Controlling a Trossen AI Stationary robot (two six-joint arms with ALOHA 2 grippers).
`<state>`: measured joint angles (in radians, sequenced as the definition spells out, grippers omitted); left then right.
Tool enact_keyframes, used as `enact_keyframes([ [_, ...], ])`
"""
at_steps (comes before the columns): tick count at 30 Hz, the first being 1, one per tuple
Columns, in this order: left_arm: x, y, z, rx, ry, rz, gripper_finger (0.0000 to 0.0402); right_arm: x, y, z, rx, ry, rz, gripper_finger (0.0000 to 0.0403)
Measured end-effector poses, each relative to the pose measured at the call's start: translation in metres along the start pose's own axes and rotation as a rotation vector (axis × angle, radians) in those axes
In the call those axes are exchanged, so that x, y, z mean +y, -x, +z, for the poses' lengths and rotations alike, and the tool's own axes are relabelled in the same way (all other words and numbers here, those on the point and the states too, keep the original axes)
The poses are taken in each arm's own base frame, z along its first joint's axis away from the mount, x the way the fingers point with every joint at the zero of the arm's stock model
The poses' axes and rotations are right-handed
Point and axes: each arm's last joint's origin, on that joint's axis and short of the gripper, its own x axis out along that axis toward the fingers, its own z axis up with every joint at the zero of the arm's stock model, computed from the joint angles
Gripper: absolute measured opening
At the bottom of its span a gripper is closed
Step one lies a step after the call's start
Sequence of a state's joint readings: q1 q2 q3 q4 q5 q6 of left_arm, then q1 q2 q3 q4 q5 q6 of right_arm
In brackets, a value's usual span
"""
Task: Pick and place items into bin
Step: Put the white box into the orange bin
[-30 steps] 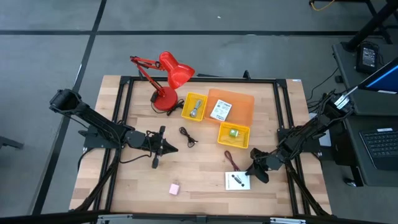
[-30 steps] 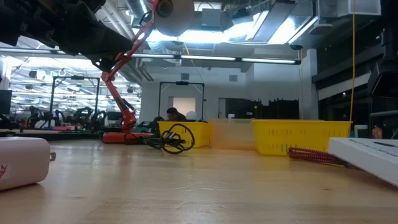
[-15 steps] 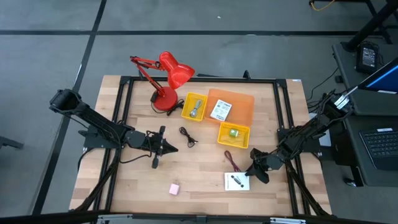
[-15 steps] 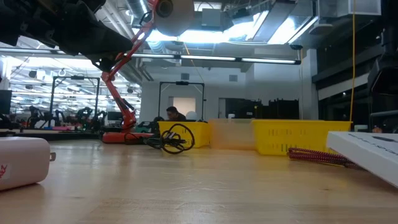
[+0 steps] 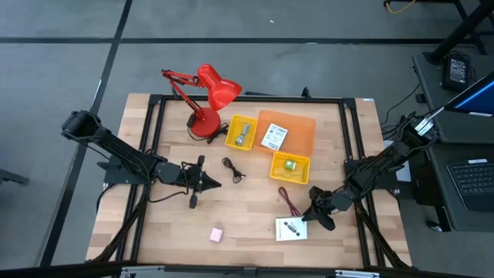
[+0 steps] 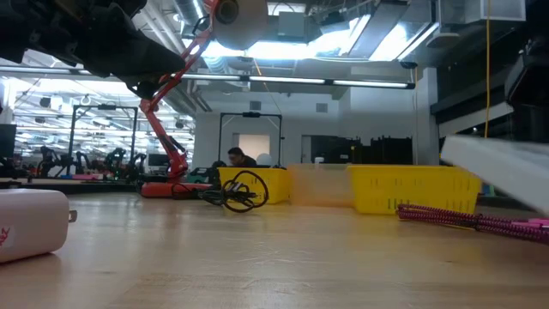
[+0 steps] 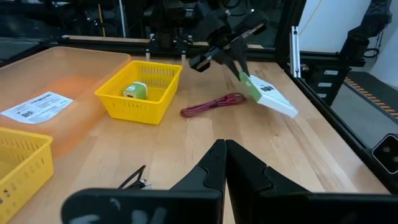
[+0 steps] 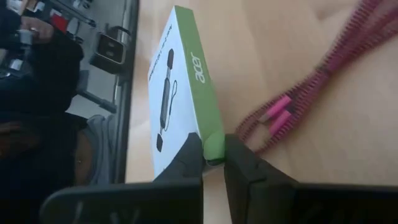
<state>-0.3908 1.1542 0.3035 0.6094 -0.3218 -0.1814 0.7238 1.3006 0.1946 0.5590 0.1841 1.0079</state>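
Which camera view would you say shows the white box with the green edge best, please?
The right wrist view: the white box fills it, green edge clamped in the right pincer. High view shows its face, left wrist its tilt, low only a blurred edge.

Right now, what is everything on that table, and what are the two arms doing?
Desk lamp: one, red, far left.
Yellow baskets: two, one holding a greyish cable, one holding a green block.
Orange tray: one, far middle, holding a white card.
Black cable: one, centre.
Maroon cord: one, beside the near basket.
Pink block: one, near edge.
White box: one, green-edged, lifted off the wood.
Left gripper: shut, empty, waiting mid-left.
Right gripper: shut on the box's edge.
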Motion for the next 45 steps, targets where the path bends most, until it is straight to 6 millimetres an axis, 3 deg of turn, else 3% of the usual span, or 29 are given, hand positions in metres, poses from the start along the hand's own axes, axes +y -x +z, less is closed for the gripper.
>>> enact_keyframes([
  [9, 0.0, 0.0, 0.0, 0.0, 0.0, 0.002, 0.0006, 0.027, -0.005, 0.016, 0.007, 0.134, -0.01, 0.0016],
  [16, 0.0, 0.0, 0.0, -0.001, 0.019, 0.003, 0.0006, 0.039, 0.005, 0.035, -0.023, 0.195, -0.066, 0.0016],
  [27, 0.0, 0.0, 0.0, -0.001, 0.019, 0.003, 0.0006, 0.034, 0.032, 0.06, -0.153, 0.299, -0.123, 0.0016],
  [45, 0.0, 0.0, 0.0, -0.001, 0.016, 0.002, 0.0006, 0.028, 0.055, 0.076, -0.456, 0.486, -0.476, 0.0015],
])
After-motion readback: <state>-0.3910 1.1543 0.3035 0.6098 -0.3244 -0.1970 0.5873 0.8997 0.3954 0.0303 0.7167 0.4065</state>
